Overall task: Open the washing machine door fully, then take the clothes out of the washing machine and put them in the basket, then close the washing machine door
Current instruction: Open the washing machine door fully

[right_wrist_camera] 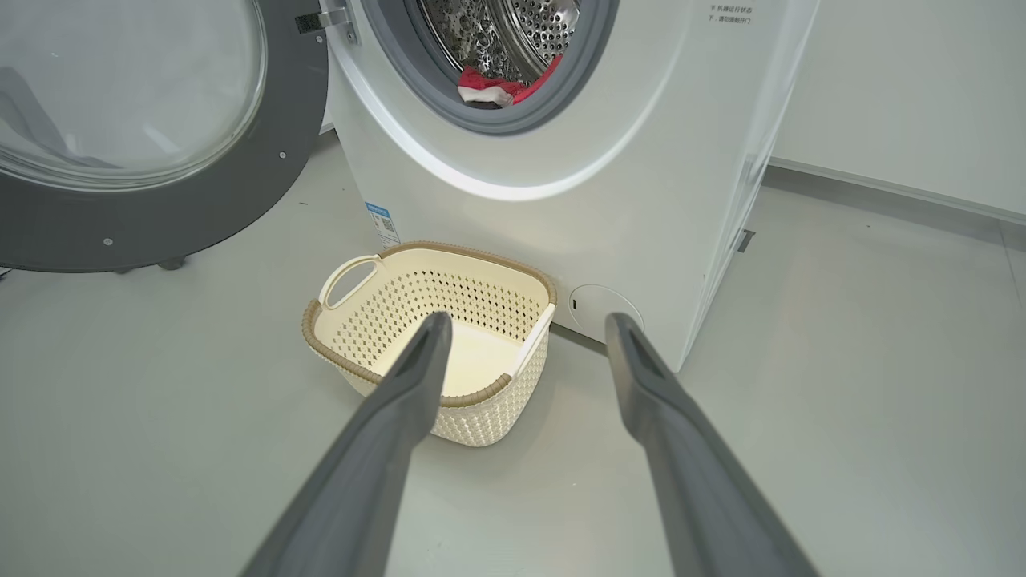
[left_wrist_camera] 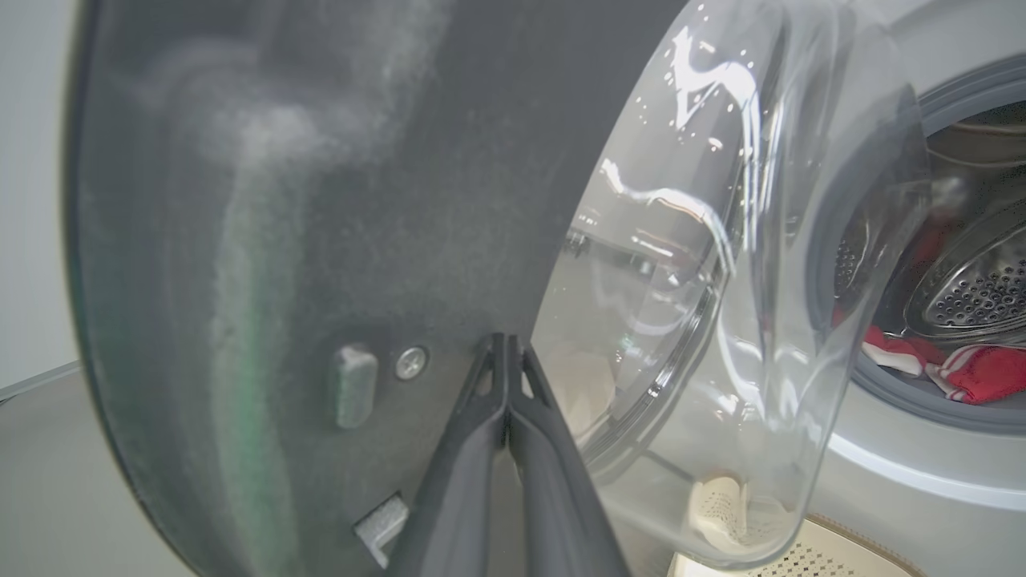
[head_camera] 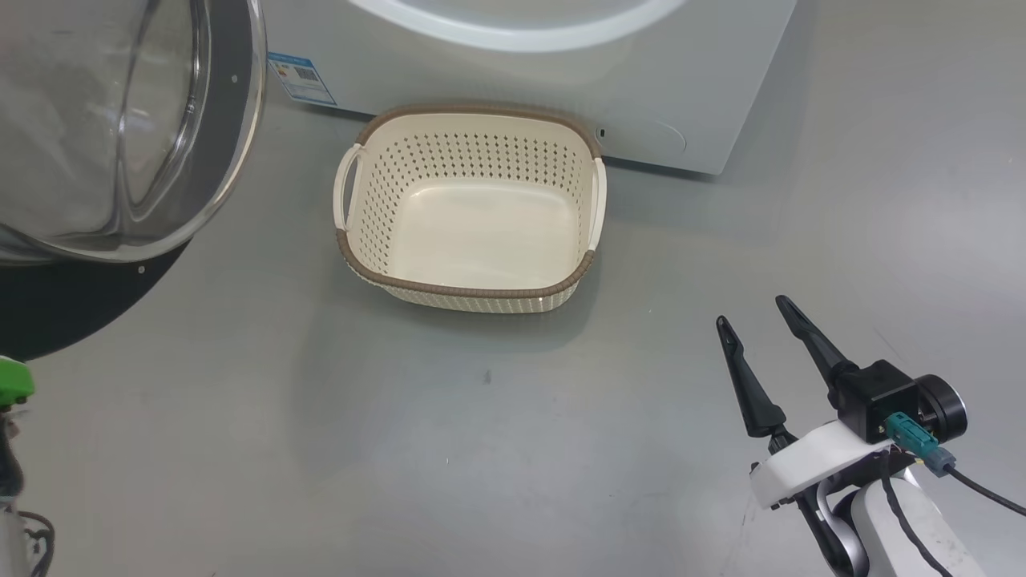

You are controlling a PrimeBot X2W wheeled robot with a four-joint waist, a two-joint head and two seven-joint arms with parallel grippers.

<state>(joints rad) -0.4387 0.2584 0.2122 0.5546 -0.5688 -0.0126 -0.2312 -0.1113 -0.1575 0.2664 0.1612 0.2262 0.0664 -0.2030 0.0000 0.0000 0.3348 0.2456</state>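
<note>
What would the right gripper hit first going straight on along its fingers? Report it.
Likely the washing machine, low on its front panel, right beside the basket. The right gripper points close past the basket's far corner, so depth leaves that uncertain.

A smooth grey floor (head_camera: 481,449) spreads below me. On it stands the cream basket (head_camera: 473,290), upright, its far rim just beside the foot of the white washing machine (head_camera: 705,88), which rests on the same floor.

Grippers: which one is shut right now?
The left gripper, its fingers pressed together close to the dark rim of the washing machine door. The right gripper has its fingers spread wide, holding nothing.
</note>
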